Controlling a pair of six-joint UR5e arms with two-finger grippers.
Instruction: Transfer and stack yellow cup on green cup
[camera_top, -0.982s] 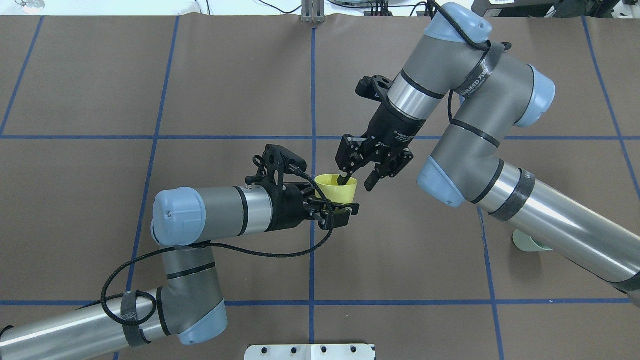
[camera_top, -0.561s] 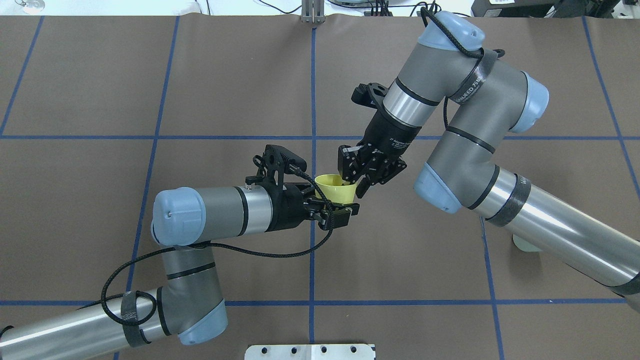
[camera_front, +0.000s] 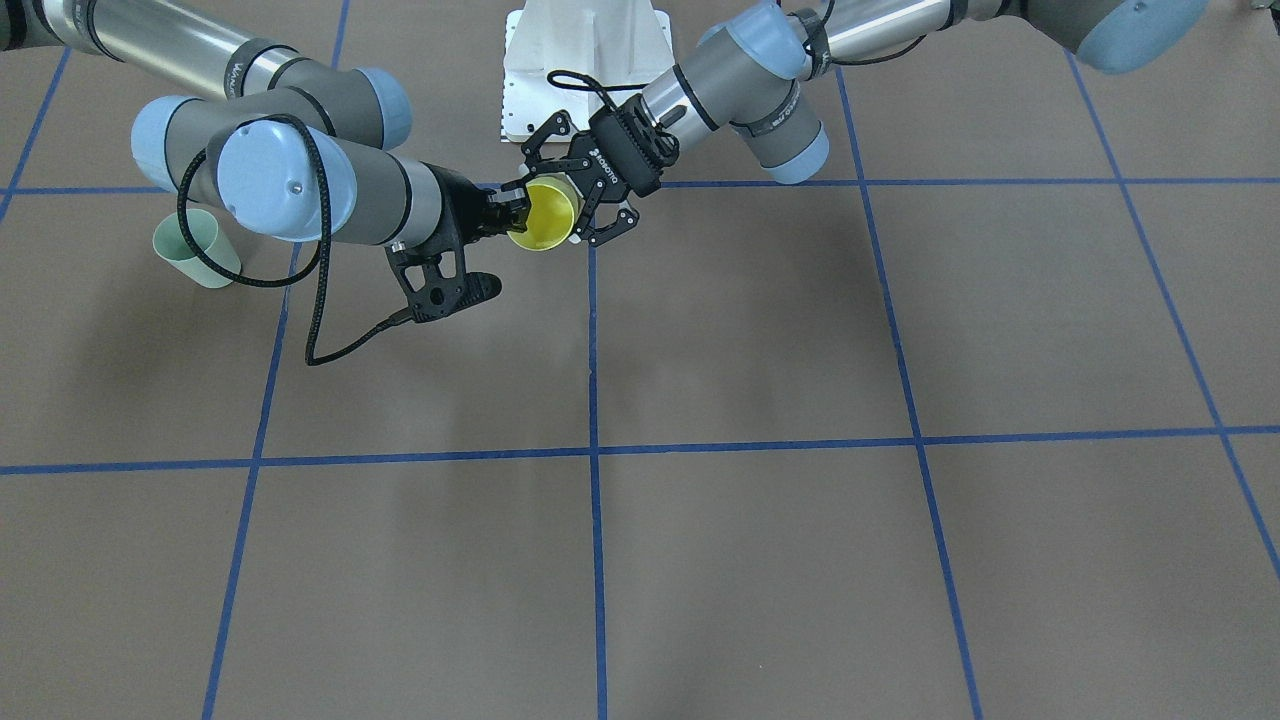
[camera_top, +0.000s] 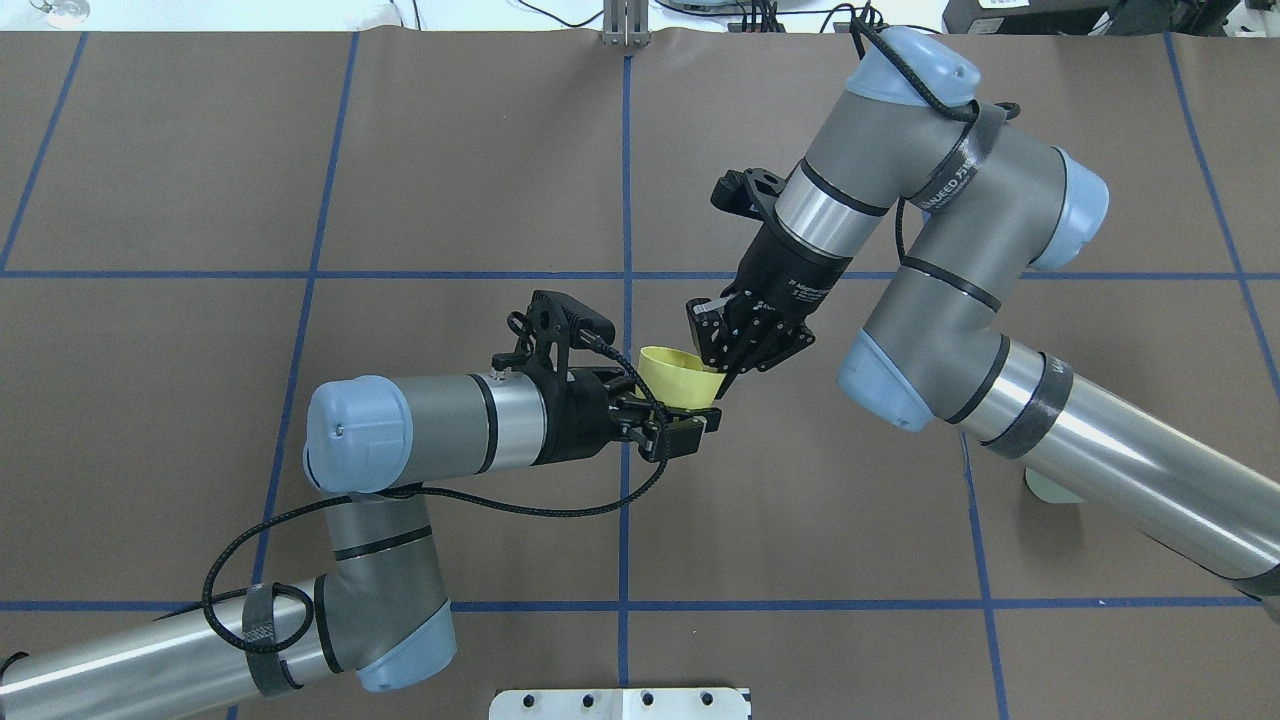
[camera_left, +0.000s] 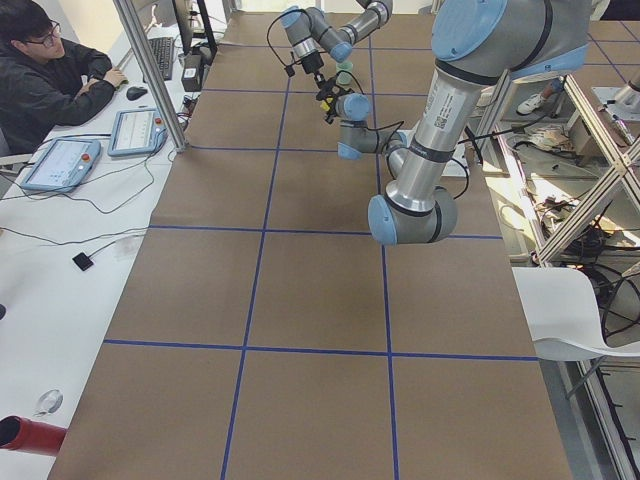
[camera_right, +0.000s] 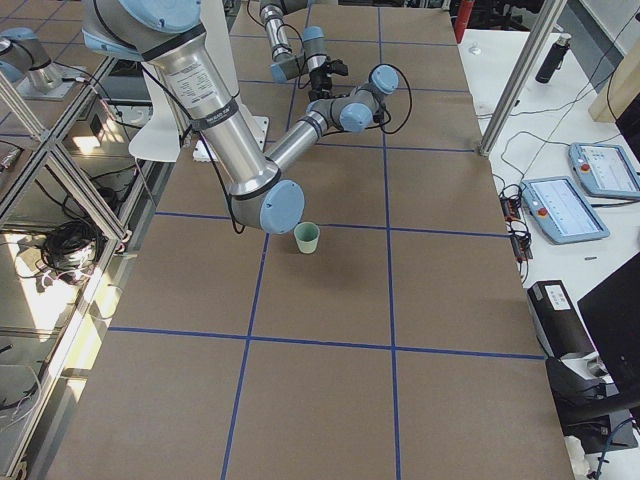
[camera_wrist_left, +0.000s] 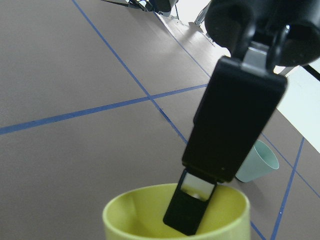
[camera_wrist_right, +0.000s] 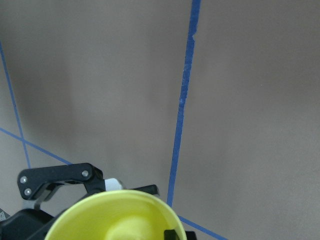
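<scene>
The yellow cup (camera_top: 678, 374) hangs above the table's middle, tilted, between both grippers. My right gripper (camera_top: 722, 378) is shut on its rim, one finger (camera_wrist_left: 192, 215) inside the cup. My left gripper (camera_top: 686, 392) is open, its fingers spread on either side of the cup's body. In the front view the cup (camera_front: 545, 212) sits between the right gripper (camera_front: 505, 215) and the left gripper (camera_front: 568, 198). The green cup (camera_front: 195, 250) stands upright on the table by the right arm, mostly hidden under it from overhead (camera_top: 1048, 488).
The brown mat (camera_top: 450, 180) carries a grid of blue tape lines. The white robot base plate (camera_top: 620, 703) is at the near edge. An operator (camera_left: 45, 70) sits at a side desk with tablets beyond the table's far edge.
My right gripper closed on the yellow cup's rim, then drew back slightly. The cup has stayed tilted. The left arm has stayed in place.
</scene>
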